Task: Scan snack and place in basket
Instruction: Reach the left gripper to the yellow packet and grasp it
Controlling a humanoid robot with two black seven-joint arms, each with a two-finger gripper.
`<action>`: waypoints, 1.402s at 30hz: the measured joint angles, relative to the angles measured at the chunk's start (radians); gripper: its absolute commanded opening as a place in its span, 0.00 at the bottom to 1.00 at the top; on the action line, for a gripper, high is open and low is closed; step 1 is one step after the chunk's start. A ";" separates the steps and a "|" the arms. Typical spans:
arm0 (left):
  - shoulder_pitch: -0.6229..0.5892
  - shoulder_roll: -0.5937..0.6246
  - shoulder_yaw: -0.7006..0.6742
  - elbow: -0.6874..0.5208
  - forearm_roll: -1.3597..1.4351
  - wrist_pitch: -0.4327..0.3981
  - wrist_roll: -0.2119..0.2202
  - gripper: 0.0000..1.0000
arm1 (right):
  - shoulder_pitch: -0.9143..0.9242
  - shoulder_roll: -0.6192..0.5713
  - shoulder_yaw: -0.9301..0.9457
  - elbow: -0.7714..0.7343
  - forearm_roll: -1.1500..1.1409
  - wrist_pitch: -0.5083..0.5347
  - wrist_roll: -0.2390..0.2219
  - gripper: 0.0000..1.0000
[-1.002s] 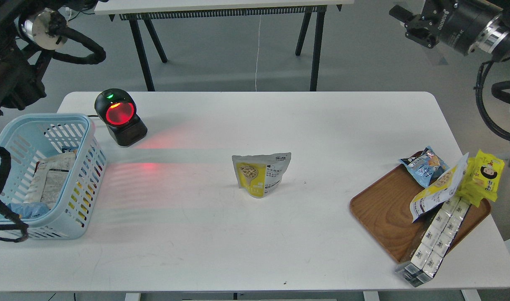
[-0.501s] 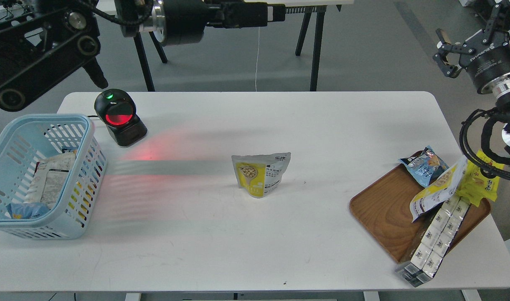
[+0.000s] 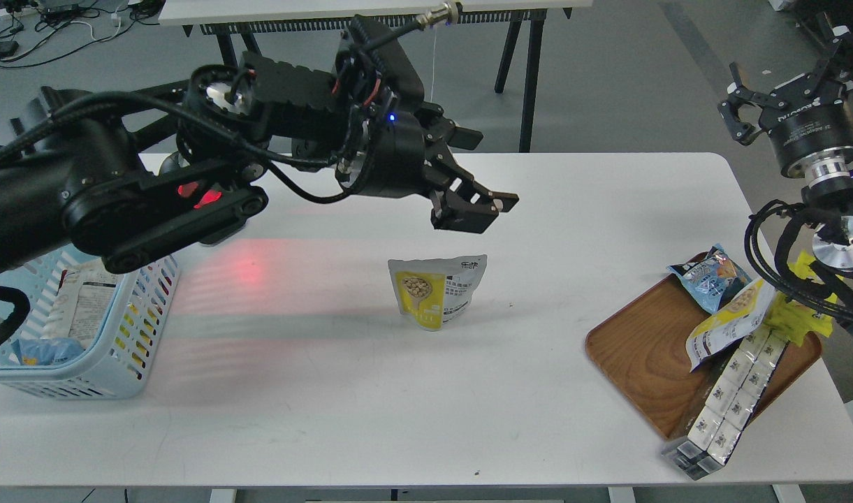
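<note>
The snack [image 3: 436, 290], a yellow and white-grey pouch with a round picture of beige balls, stands upright at the middle of the white table [image 3: 412, 419]. My left gripper [image 3: 489, 171] hangs open in the air just above and behind it, a little to its right, not touching it. The light blue basket [image 3: 63, 381] sits at the table's left edge, partly hidden by my left arm, with several packets inside. My right gripper [image 3: 782, 66] is open and empty, raised beyond the table's far right corner.
A black scanner [image 3: 195, 192] with a red glowing window stands at the back left, mostly hidden behind my left arm. A brown wooden tray [image 3: 643, 349] at the right holds a blue bag [image 3: 709, 276], another yellow-white pouch [image 3: 730, 318], a yellow packet [image 3: 796, 314] and boxed packs [image 3: 726, 398].
My left arm has swung in from the top left and down across the table, bringing its gripper over the snack. The right arm has clearly moved and its gripper has turned. The snack has not moved.
</note>
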 measured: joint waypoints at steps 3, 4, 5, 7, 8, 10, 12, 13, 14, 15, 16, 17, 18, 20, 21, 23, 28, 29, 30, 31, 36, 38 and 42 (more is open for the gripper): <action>0.001 -0.028 0.055 -0.002 0.063 0.000 0.000 0.91 | 0.000 0.016 0.011 0.004 0.000 0.000 0.000 1.00; 0.001 -0.036 0.069 -0.002 0.088 0.000 0.001 0.91 | 0.002 0.019 0.013 0.005 0.000 0.000 0.000 1.00; 0.001 -0.043 0.083 0.000 0.117 0.000 0.001 0.91 | 0.003 0.022 0.013 0.007 0.000 0.000 0.000 1.00; 0.003 -0.052 0.106 0.005 0.150 0.000 0.002 0.91 | 0.004 0.030 0.014 0.008 0.000 0.000 0.000 1.00; 0.003 -0.056 0.115 0.007 0.156 0.000 0.002 0.90 | 0.005 0.035 0.014 0.008 0.000 0.000 0.000 1.00; 0.005 -0.064 0.132 0.017 0.161 0.000 0.001 0.87 | 0.006 0.046 0.015 0.009 0.000 0.000 0.000 1.00; 0.006 -0.067 0.145 0.031 0.163 0.000 0.000 0.84 | 0.006 0.052 0.018 0.009 0.000 0.000 0.000 1.00; 0.007 -0.068 0.152 0.040 0.163 0.000 0.000 0.84 | 0.005 0.054 0.021 0.010 0.000 0.000 0.000 1.00; 0.008 -0.069 0.158 0.049 0.163 0.000 -0.001 0.83 | 0.002 0.056 0.026 0.010 0.000 0.000 0.000 1.00; 0.011 -0.069 0.161 0.057 0.163 0.000 -0.001 0.81 | -0.001 0.057 0.030 0.010 0.000 0.000 0.000 1.00; 0.017 -0.070 0.164 0.066 0.163 0.000 -0.001 0.78 | -0.004 0.058 0.034 0.010 0.000 0.000 0.000 1.00; 0.022 -0.070 0.165 0.074 0.163 0.000 -0.001 0.78 | -0.007 0.058 0.037 0.010 0.000 0.000 0.000 1.00; 0.028 -0.070 0.166 0.082 0.163 0.000 -0.001 0.77 | -0.009 0.058 0.040 0.010 0.000 0.000 0.000 1.00; 0.035 -0.070 0.168 0.094 0.163 0.000 -0.001 0.76 | -0.012 0.058 0.045 0.010 0.000 0.000 0.000 1.00; 0.041 -0.069 0.168 0.099 0.163 0.000 -0.002 0.75 | -0.013 0.058 0.047 0.010 0.000 0.000 0.000 1.00; 0.059 -0.067 0.168 0.104 0.163 0.000 -0.015 0.72 | -0.015 0.056 0.052 0.010 0.000 0.000 0.000 1.00; 0.081 -0.067 0.168 0.119 0.163 0.000 -0.047 0.55 | -0.016 0.053 0.065 0.011 0.000 0.000 0.000 1.00; 0.082 -0.068 0.168 0.127 0.163 0.000 -0.048 0.53 | -0.016 0.053 0.065 0.011 0.000 0.000 0.000 1.00; 0.082 -0.069 0.167 0.134 0.163 0.000 -0.048 0.50 | -0.016 0.053 0.066 0.011 0.000 0.000 0.000 1.00; 0.082 -0.070 0.166 0.144 0.163 0.000 -0.049 0.47 | -0.016 0.052 0.066 0.011 0.000 0.000 0.000 1.00; 0.082 -0.071 0.164 0.186 0.163 0.000 -0.051 0.30 | -0.016 0.049 0.066 0.011 0.000 0.000 0.000 1.00; 0.080 -0.071 0.164 0.198 0.163 0.000 -0.053 0.30 | -0.017 0.048 0.066 0.010 0.000 0.000 0.000 1.00; 0.080 -0.070 0.163 0.207 0.163 0.000 -0.056 0.30 | -0.017 0.046 0.066 0.007 0.000 0.000 0.000 1.00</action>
